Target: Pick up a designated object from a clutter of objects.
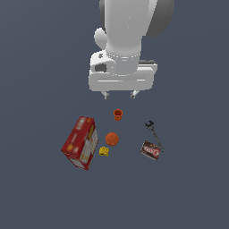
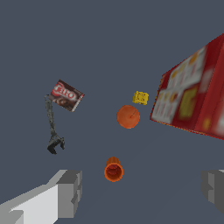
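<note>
Overhead, the spread hand (image 1: 120,95) hangs above the orange ball (image 1: 112,139).

The ball (image 1: 112,138) lies between the box (image 1: 80,142), on the exterior view's left, and the packet (image 1: 150,150), with the wrench (image 1: 153,132) touching that packet. The cup (image 1: 118,114) sits beyond the ball, the block (image 1: 104,152) just before it.

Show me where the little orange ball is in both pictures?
Exterior view: the ball lies near the middle, just to the exterior view's right of the red box, with the yellow block close below it and the cup above.
Wrist view: the ball lies between the red box and the packet, beside the yellow block.
Shared landmark: the red box.
</note>
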You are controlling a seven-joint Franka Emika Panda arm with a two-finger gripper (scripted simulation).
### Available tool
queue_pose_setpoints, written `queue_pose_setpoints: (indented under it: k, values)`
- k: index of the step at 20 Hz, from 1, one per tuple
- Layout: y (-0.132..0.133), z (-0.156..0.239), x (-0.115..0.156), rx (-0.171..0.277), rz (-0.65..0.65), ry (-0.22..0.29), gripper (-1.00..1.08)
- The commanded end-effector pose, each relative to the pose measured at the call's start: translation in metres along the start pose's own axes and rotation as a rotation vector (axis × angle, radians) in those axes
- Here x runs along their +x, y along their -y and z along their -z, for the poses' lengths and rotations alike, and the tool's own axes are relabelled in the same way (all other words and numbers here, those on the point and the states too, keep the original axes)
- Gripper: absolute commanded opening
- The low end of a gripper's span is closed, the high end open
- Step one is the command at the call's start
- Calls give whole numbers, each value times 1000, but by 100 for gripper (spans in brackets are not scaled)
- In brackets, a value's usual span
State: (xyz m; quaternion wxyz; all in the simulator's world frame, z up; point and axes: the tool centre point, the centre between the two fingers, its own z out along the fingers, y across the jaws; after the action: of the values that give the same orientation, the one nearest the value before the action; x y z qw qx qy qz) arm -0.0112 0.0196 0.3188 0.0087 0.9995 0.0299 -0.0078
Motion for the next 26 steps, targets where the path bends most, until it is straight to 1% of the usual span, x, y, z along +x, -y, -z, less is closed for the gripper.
queue_pose_setpoints:
  k: [1,9,14,20,26]
  values:
    - [0,0,0,0,0,0,100]
    - [-7,16,2,-19,28,-18,100]
    - [-7,16,2,-18,27,-18,100]
    - [-8,9,5,-19,56,-18,100]
    - [-10,-7,11,-19,128,-17,100]
